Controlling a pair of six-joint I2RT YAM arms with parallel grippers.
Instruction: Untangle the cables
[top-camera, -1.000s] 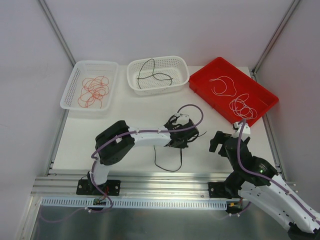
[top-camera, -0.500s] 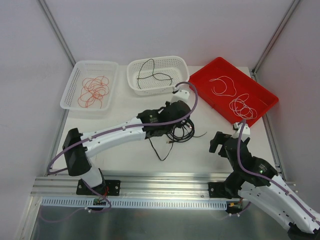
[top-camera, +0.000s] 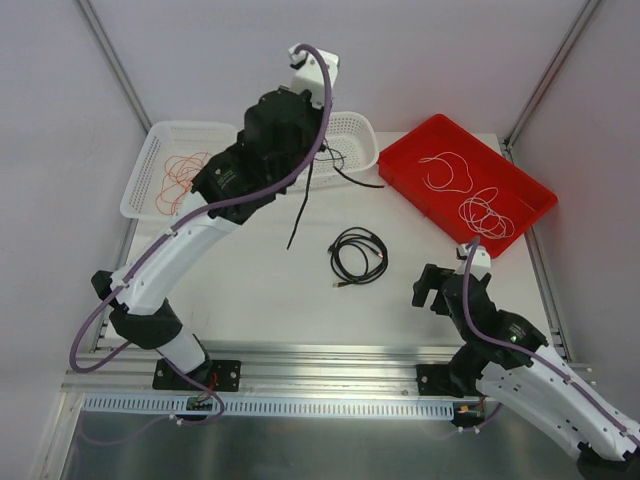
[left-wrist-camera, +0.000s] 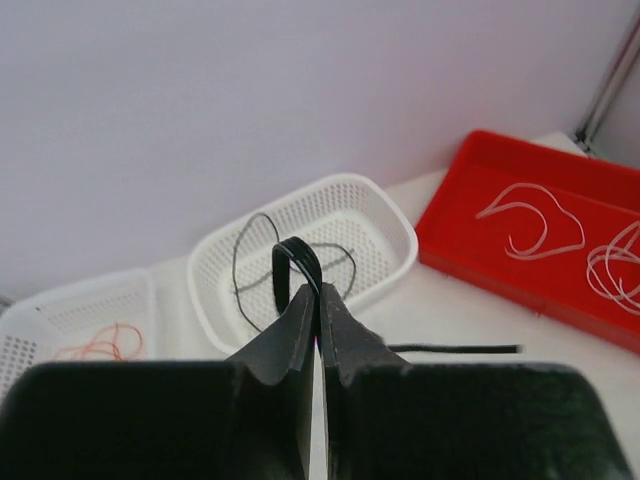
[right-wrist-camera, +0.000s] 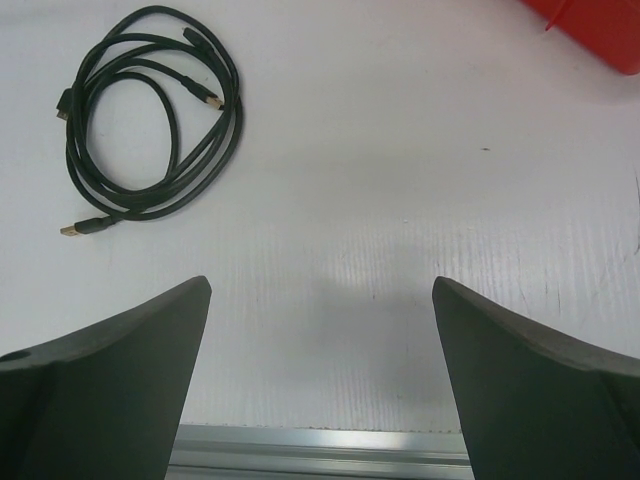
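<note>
My left gripper is raised high over the front of the middle white basket. It is shut on a thin black cable whose two ends hang down, one toward the table and one toward the red tray. In the left wrist view the jaws are pressed together with the cable's loop sticking out above them. A thicker black cable lies coiled on the table's middle, and it also shows in the right wrist view. My right gripper is open and empty, low over the near right of the table.
The middle basket holds another thin black cable. The left white basket holds red-orange wires. The red tray at the right holds white wires. The table's metal front rail lies just under my right gripper.
My left arm has risen from the table's middle and swung back over the middle basket, carrying the thin black cable. The coiled cable stayed on the table. The right arm barely moved.
</note>
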